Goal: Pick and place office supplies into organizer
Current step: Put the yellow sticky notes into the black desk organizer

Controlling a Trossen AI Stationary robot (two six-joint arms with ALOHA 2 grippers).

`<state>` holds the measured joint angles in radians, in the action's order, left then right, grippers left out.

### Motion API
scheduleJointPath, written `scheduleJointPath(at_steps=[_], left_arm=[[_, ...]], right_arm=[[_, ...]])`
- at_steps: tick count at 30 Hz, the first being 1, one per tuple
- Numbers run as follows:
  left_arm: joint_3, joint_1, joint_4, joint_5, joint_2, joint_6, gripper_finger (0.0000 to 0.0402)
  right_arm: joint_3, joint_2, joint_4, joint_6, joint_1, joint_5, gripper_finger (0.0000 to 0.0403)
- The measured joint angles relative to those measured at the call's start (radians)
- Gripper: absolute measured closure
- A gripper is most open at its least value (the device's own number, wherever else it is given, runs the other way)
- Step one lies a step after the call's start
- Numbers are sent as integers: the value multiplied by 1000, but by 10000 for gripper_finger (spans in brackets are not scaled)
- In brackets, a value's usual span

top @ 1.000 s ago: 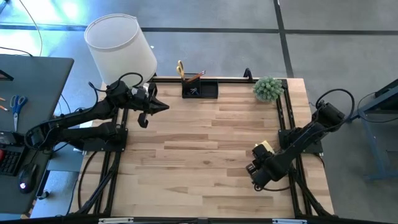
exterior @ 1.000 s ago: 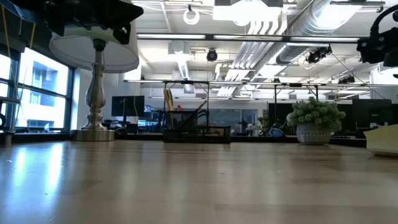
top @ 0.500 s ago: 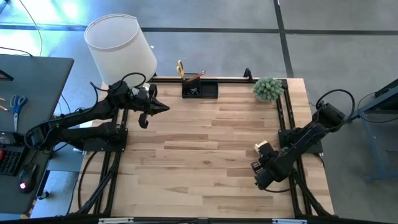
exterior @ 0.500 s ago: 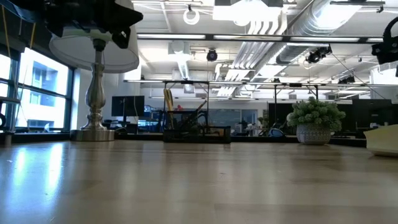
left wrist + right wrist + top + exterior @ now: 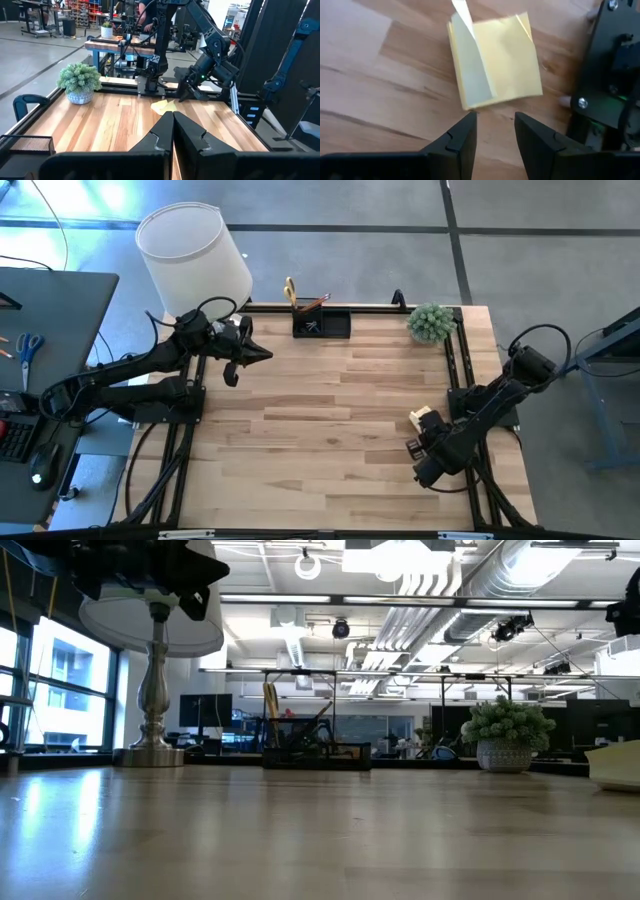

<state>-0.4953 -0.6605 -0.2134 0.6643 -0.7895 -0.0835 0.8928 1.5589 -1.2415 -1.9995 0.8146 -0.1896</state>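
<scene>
Your right gripper [image 5: 492, 131] hangs over the yellow sticky-note pad [image 5: 495, 60] at the right edge of the table [image 5: 320, 420], its fingers [image 5: 462, 135] parted with nothing between them. The pad lies flat on the wood, just beside the right arm's base frame, and its top sheet is curled up along one side.

Line the gap up across the pad's body, not across that loose sheet, or you will likely lift a single leaf. The opening looks narrower than the pad's width, so widen it or take the pad by an edge. Come down squarely until both fingers straddle the stack, then close.

The organizer [image 5: 321, 324] stands well apart at the far edge, with pencils already in its cup. Plan a carry across the table, clear of the small potted plant [image 5: 431, 322].

Your left gripper [image 5: 262, 353] waits closed and empty near the lamp [image 5: 195, 255] at the far left; leave it there.
</scene>
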Motion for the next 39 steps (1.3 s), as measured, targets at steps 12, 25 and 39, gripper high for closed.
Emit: scheduleJointPath(at_steps=[12,25,39], left_arm=[[0,0,-1,0,0,0,401],[0,0,5,8,0,-1,401],[0,0,6,5,0,-1,401]], right_arm=[[0,0,47,17,0,-73,277],[-124,7,201,-20,0,-86,277],[-145,7,229,-8,0,-107,277]])
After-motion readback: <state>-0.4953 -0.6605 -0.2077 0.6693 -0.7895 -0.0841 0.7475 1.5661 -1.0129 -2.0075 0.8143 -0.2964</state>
